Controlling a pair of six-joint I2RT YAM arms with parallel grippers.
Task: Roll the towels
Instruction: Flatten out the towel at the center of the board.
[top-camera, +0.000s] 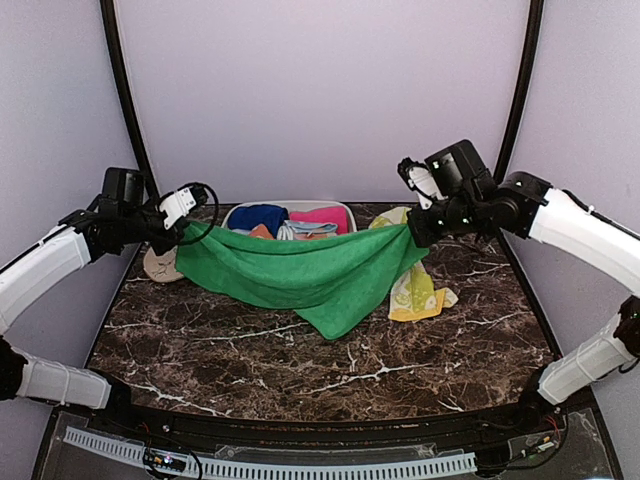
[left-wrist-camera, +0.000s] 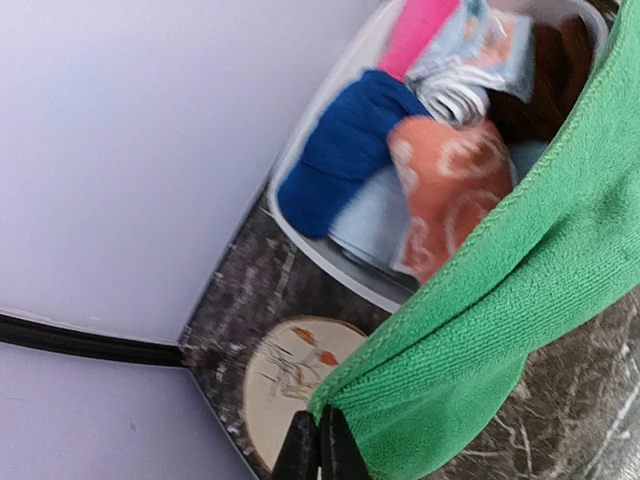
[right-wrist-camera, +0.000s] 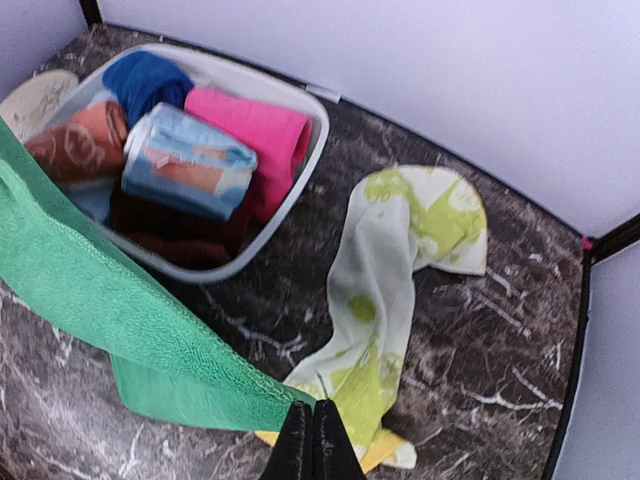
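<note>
The bright green towel (top-camera: 300, 270) hangs stretched between my two grippers above the table, its lower corner drooping onto the marble. My left gripper (top-camera: 183, 232) is shut on its left corner, seen in the left wrist view (left-wrist-camera: 320, 440) with the green towel (left-wrist-camera: 520, 300) running up to the right. My right gripper (top-camera: 412, 232) is shut on its right corner; in the right wrist view (right-wrist-camera: 312, 435) the green towel (right-wrist-camera: 110, 310) runs off to the left. The cream-white towel with yellow-green shapes (top-camera: 415, 285) lies crumpled on the table under my right gripper, also in the right wrist view (right-wrist-camera: 400, 290).
A white tray (top-camera: 343, 207) at the back holds rolled cloths: blue (top-camera: 258, 217), pink (top-camera: 322, 216), orange patterned (left-wrist-camera: 450, 180). A round cream coaster (top-camera: 160, 265) lies at the back left. Dark marble table, flat walls behind.
</note>
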